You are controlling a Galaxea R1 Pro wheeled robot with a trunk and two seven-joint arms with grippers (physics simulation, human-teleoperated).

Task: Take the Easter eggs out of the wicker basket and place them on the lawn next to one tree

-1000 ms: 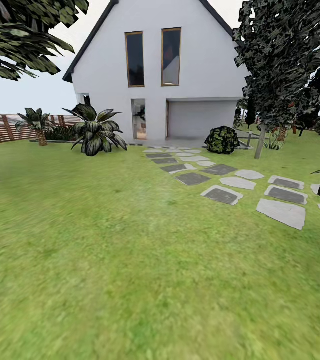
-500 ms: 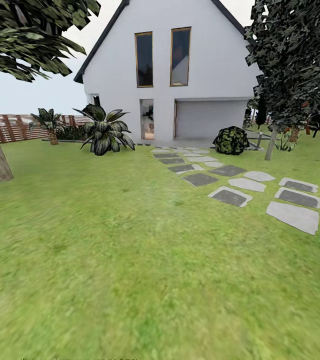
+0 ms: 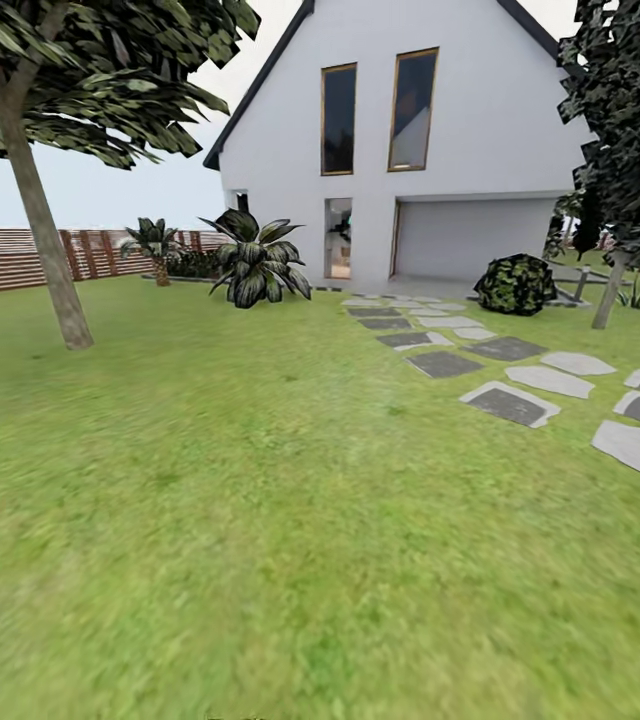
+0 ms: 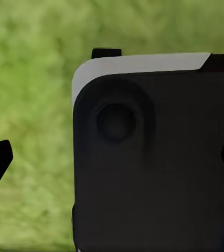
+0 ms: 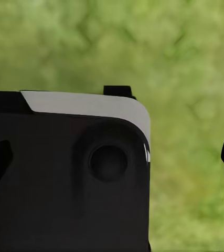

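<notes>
The view has swung left, bringing the tree [image 3: 50,250] fully in; the lawn [image 3: 260,520] shows no basket; each tool's opening cannot be told

The lawn [image 3: 260,500] is a matt, mottled green grass, soft and blurred in texture. Set into it beside the house [image 3: 440,150], the stepping stones [image 3: 510,403] look like flat grey stone with paler rough rims. The house walls are smooth, matt white plaster, its tall windows [image 3: 338,118] dark and glassy. Left of the house, the fence [image 3: 20,258] is brown horizontal wooden slats. The tree [image 3: 45,230] there has a pale, dull bark trunk.
</notes>
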